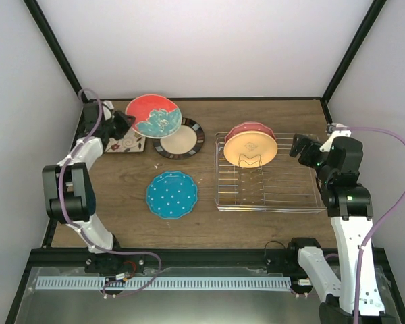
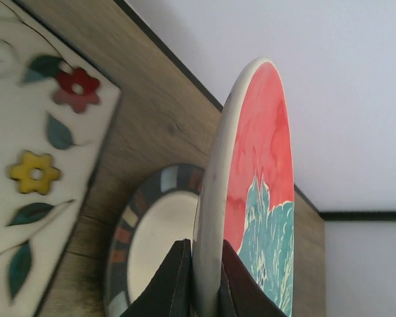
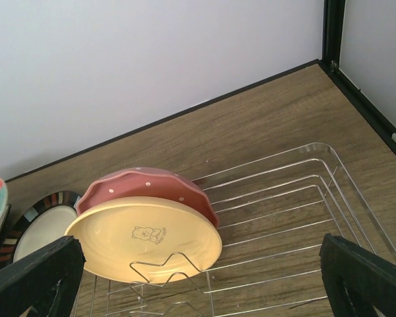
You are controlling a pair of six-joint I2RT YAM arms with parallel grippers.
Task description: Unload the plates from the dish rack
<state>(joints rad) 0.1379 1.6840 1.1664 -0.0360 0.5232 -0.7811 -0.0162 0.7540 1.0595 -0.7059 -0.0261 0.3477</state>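
Left fingers point(image 2: 173, 285) are clamped on the red plate point(image 2: 261, 165) over the desk's point(image 1: 121, 177) far-left corner, right fingers point(image 3: 36, 277) apart by the dish rack point(image 1: 304, 201). Three plates point(image 1: 171, 194) down already, orange-yellow plate point(image 1: 250, 148) and pink scalloped plate point(image 1: 251, 126) left inside.

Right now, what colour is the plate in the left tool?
The plate is red with a teal flower, best seen from the top external camera.

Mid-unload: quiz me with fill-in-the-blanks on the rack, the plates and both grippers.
The rectangular silver wire dish rack holds ___ plates: an orange-yellow one and a pink-red scalloped one.
The left gripper is shut on the rim of the ___ plate with a teal flower.
The right gripper, beside the rack, has its jaws ___.
Missing words: two; red; open.
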